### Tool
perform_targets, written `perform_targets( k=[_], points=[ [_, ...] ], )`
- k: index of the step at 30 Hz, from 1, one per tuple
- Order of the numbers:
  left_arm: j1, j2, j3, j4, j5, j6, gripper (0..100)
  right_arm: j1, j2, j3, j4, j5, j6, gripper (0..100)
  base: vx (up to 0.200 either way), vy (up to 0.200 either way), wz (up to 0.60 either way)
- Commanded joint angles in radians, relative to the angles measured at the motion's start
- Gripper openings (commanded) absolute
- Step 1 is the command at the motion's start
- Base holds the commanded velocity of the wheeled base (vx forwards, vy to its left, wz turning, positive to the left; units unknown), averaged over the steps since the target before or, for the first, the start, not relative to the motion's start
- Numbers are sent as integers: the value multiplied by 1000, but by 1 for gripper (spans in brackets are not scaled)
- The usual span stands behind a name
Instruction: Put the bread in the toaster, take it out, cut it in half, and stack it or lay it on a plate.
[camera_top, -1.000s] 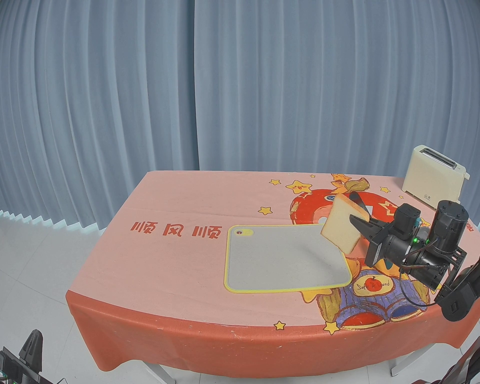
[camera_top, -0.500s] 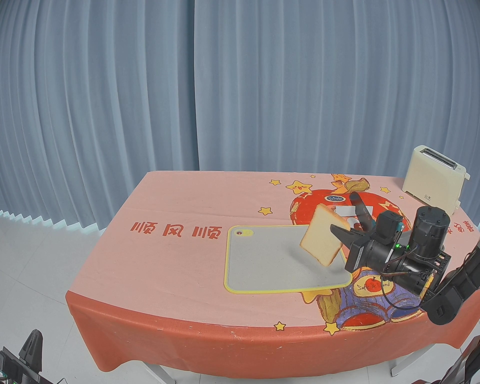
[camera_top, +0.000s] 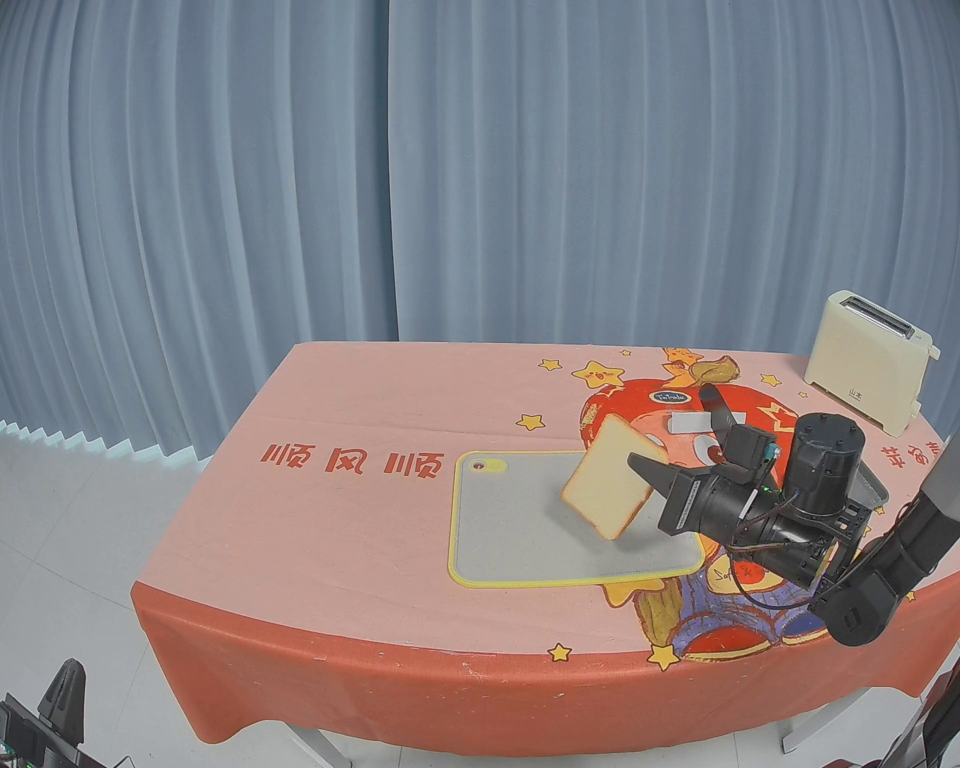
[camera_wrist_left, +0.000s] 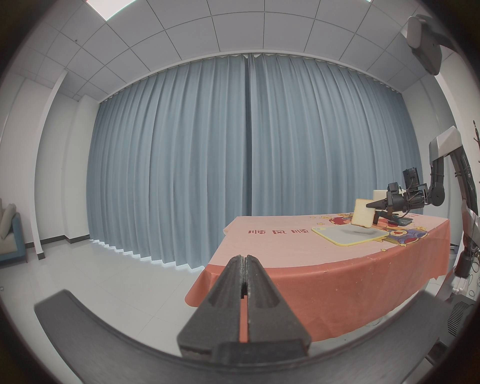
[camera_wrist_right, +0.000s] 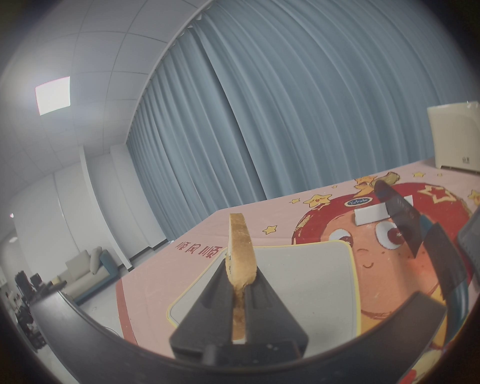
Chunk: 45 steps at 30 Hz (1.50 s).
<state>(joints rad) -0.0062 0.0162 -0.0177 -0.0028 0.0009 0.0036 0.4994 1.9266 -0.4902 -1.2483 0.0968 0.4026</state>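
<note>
Left wrist view, left gripper (camera_wrist_left: 243, 270): hung low beside the counter's near left corner, well apart from everything on it, fingers pressed together with nothing between them.
Counter (camera_top: 380, 520): covered with an orange-pink cloth printed with stars and a cartoon figure.
Right gripper (camera_top: 648, 478): reached in over the counter from the right, level with the cutting board, fingers clamped on one edge of the bread.
Bread (camera_top: 605, 490): one pale slice with a brown crust, held on edge and tilted, raised above the right part of the cutting board.
Cutting board (camera_top: 520, 540): grey with a yellow rim, lying flat near the middle of the counter.
Dark flat tool (camera_top: 714, 403): lay on the cloth just beyond the board's far right corner, a white strip (camera_top: 700, 422) under it.
Toaster (camera_top: 865, 365): cream-coloured, upright at the far right corner of the counter, well apart from the bread.
Curtain (camera_top: 400, 170): blue-grey, pleated, hung behind the counter.
</note>
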Motion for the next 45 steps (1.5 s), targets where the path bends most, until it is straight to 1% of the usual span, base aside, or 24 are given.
perform_targets(
  k=[1,6,13,17,35,36,41,43,45],
  points=[
    [0,-2,18,0,1,-1,0,16,46,-30,0,3,27,0,0,0,0],
    [0,-2,18,0,1,-1,0,41,58,-34,0,0,58,0,0,0,0],
    [0,-2,18,0,1,-1,0,65,68,-33,0,-8,62,0,0,0,0],
    [0,-2,18,0,1,-1,0,65,72,-34,0,-9,71,0,0,0,0],
    [0,-2,18,0,1,-1,0,68,72,-34,0,-19,70,0,0,0,0],
    [0,-2,18,0,1,1,0,68,72,-33,0,-19,70,100,0,0,0],
    [0,-2,18,0,1,-1,0,68,72,-24,9,-20,58,100,0,0,0],
    [0,-2,18,0,1,1,0,79,66,-24,17,-34,56,100,0,0,0],
    [0,-2,18,0,1,-1,0,90,71,-27,20,-62,55,100,0,0,0]
  ],
)
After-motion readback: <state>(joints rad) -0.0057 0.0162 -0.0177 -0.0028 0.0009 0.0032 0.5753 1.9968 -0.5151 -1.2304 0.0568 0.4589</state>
